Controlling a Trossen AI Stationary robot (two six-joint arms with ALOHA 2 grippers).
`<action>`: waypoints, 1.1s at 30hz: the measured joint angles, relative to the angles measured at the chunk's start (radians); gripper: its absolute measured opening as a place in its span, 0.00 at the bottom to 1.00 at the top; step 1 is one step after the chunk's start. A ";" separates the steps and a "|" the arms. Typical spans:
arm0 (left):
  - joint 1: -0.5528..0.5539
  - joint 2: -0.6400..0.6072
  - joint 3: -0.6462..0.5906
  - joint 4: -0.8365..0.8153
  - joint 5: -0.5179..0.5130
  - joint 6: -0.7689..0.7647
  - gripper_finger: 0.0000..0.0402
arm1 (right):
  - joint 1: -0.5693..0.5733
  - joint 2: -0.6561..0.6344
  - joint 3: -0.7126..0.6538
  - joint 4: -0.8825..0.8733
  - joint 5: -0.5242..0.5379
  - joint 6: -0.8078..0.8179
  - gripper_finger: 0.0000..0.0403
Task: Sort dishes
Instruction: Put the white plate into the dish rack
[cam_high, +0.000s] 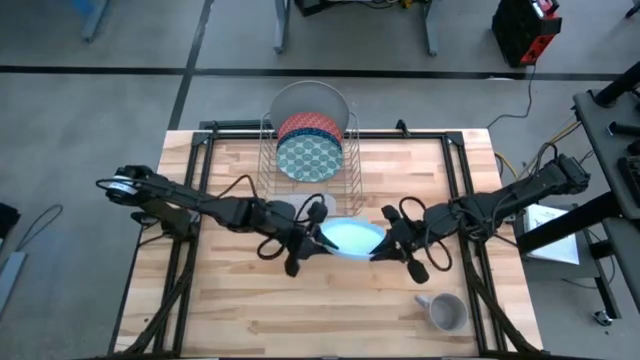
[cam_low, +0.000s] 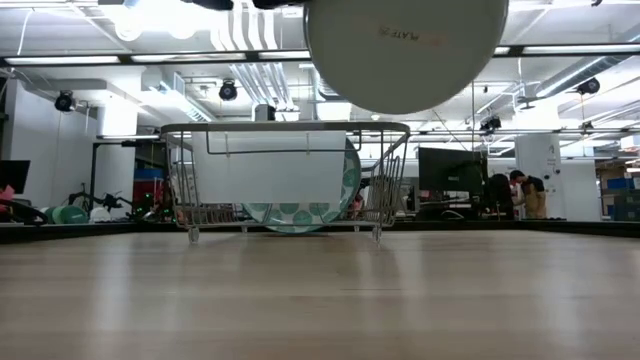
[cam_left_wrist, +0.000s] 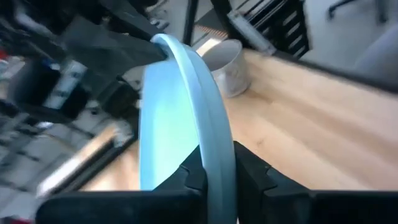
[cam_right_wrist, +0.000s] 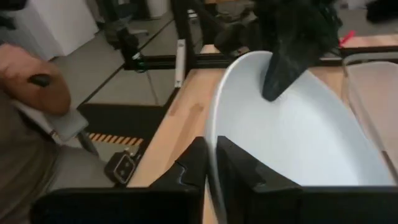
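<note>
Mug (cam_high: 447, 313) sits nearest us, grey, at the table's front right, untouched. Behind it we see the light-blue plate (cam_high: 352, 237) held in the air mid-table, left gripper (cam_high: 312, 236) pinching one rim, right gripper (cam_high: 392, 240) pinching the opposite rim. We judge it stiff, glazed, slippery and breakable, so grip the rim edge firmly. Farther back, the wire dish rack (cam_high: 310, 150) holds the blue speckled plate (cam_high: 306, 157), the red patterned plate (cam_high: 309, 125) and the large grey plate (cam_high: 310, 98) on edge.
</note>
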 joint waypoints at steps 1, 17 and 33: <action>-0.011 -0.001 0.000 0.001 -0.047 0.019 0.07 | -0.002 -0.003 0.000 -0.008 0.000 0.017 0.10; -0.107 0.003 0.013 0.028 -0.670 0.328 0.06 | -0.003 -0.324 -0.006 -0.416 0.346 0.353 0.39; -0.145 0.240 0.034 0.236 -1.095 0.820 0.06 | -0.078 -0.326 -0.016 -0.409 0.516 0.576 0.58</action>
